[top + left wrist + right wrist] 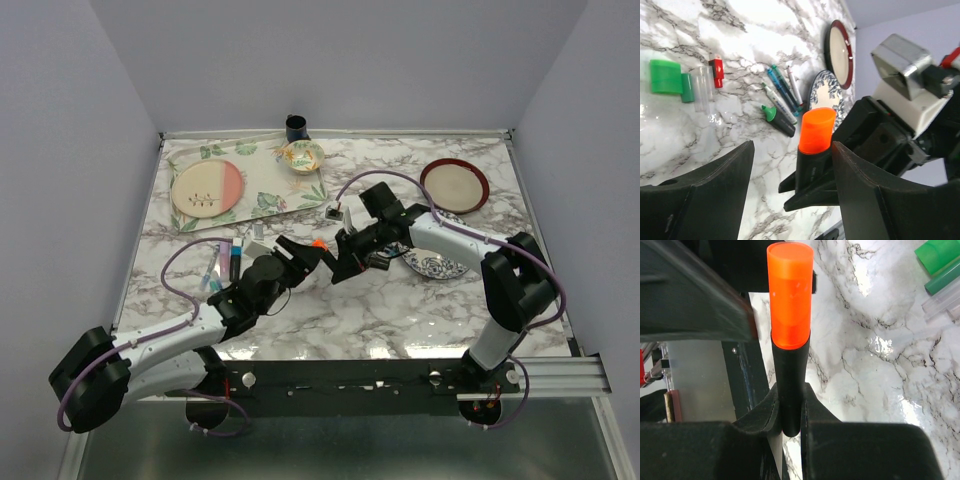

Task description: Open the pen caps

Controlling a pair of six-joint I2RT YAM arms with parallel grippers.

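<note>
The right pincer [790, 412] is clamped on a short black highlighter body [790, 380] and holds it above the white marble-patterned worktop [880, 365]. The translucent orange plastic cap [790, 295] sits on the highlighter's end, not pulled off. The left pincer [792, 150] is spread wide, with the cap between its fingers. Whether they touch it, I cannot tell.

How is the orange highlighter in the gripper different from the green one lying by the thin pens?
The orange highlighter has its orange cap on, while the green highlighter shows a bare green tip. The orange highlighter is clamped by its black body in the right gripper, above the table. The green highlighter lies flat on the marble beside the thin pens, and nothing holds it. Both have short black bodies.
</note>
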